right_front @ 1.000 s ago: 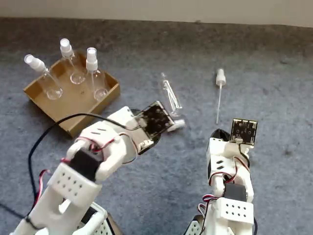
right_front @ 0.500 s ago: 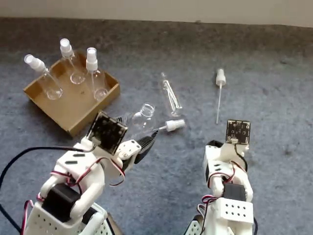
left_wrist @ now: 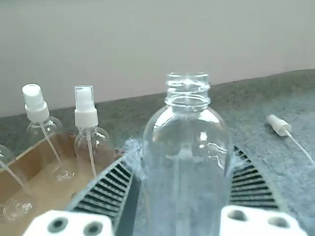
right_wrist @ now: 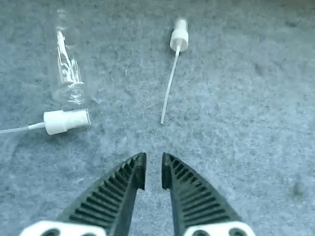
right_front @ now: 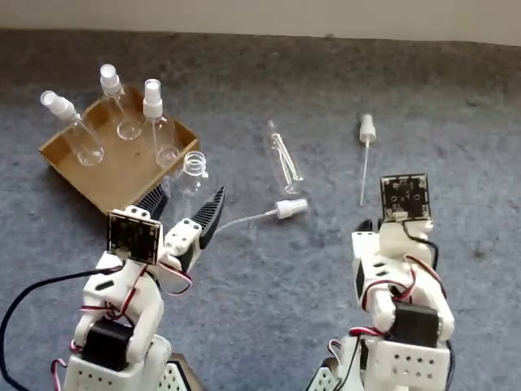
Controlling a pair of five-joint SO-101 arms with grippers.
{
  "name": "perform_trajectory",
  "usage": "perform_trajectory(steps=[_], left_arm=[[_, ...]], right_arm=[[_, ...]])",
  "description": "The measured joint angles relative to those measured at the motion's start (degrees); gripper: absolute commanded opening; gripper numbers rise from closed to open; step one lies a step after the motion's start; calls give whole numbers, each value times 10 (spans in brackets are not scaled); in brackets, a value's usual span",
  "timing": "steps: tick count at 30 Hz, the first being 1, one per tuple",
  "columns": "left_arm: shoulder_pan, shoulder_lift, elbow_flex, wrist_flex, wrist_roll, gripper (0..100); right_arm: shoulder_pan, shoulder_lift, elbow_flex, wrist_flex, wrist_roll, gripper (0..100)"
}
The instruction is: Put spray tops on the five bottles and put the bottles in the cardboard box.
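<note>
My left gripper (right_front: 191, 192) is shut on a clear bottle (right_front: 188, 174) with an open neck, held upright just off the right corner of the cardboard box (right_front: 85, 191). In the left wrist view the bottle (left_wrist: 187, 157) stands between the ribbed fingers (left_wrist: 110, 184). Three bottles with spray tops (right_front: 160, 130) stand in the box. Another uncapped bottle (right_front: 283, 155) lies on the carpet, with a loose spray top (right_front: 289, 208) beside it. A second spray top (right_front: 367, 129) lies farther right. My right gripper (right_wrist: 154, 162) hovers low over the carpet short of that spray top (right_wrist: 178, 35), shut with a thin gap and holding nothing.
Grey carpet covers the table. A pale wall borders the far side. The right arm (right_front: 399, 252) stands at the near right, the left arm's base (right_front: 114, 342) at the near left. A black cable (right_front: 32, 293) trails from the left arm.
My left arm has drawn back from the middle toward the box, carrying the bottle and turning it upright. The loose spray top stayed where it lay. The right arm shifted slightly.
</note>
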Motion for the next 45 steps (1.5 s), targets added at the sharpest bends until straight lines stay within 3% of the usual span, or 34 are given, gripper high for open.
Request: perform_trajectory(steps=[6, 11, 17, 28, 33, 45], left_arm=[[-5, 0, 70, -94, 0, 116], [-5, 0, 105, -140, 15, 116], [15, 0, 118, -151, 72, 115], [18, 0, 138, -154, 76, 115], [73, 0, 138, -154, 76, 115], [85, 0, 138, -123, 76, 115]], right_arm=[[0, 129, -189, 99, 0, 55], [0, 324, -303, 113, 0, 59], [1, 535, -425, 113, 0, 60], [3, 818, -678, 116, 0, 83], [3, 940, -801, 116, 1, 156], [2, 1231, -1110, 115, 1, 156]])
